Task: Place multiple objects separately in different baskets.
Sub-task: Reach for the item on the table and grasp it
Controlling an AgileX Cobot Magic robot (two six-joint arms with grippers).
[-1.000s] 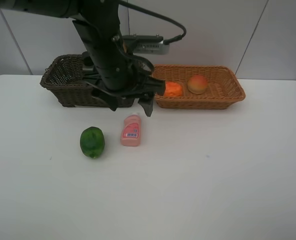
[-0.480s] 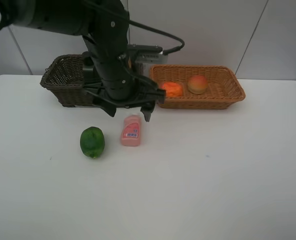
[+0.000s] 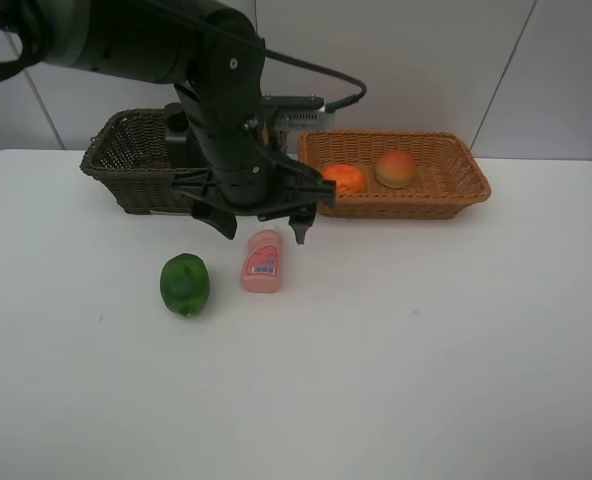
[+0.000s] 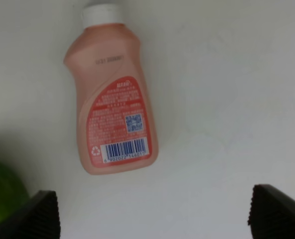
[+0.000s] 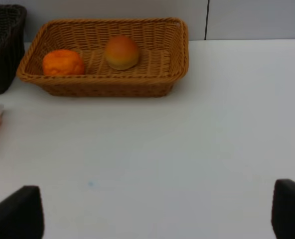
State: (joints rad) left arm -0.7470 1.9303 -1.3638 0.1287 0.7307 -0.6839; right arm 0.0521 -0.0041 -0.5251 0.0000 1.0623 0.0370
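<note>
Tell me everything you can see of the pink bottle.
The pink bottle is translucent-looking plastic with a white cap and a red label bearing a barcode and QR code. It lies flat on the table, cap toward the far side, beside the green fruit but apart from it. The open left gripper hangs above it, not touching.

Bare table [image 3: 426, 350] around pink bottle [image 3: 263, 262], green fruit [image 3: 184, 284] near one side.

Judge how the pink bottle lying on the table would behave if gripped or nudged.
The pink bottle lies flat on a broad face, so it probably slides rather than rolls. Its smooth plastic looks slippery and may flex.
</note>
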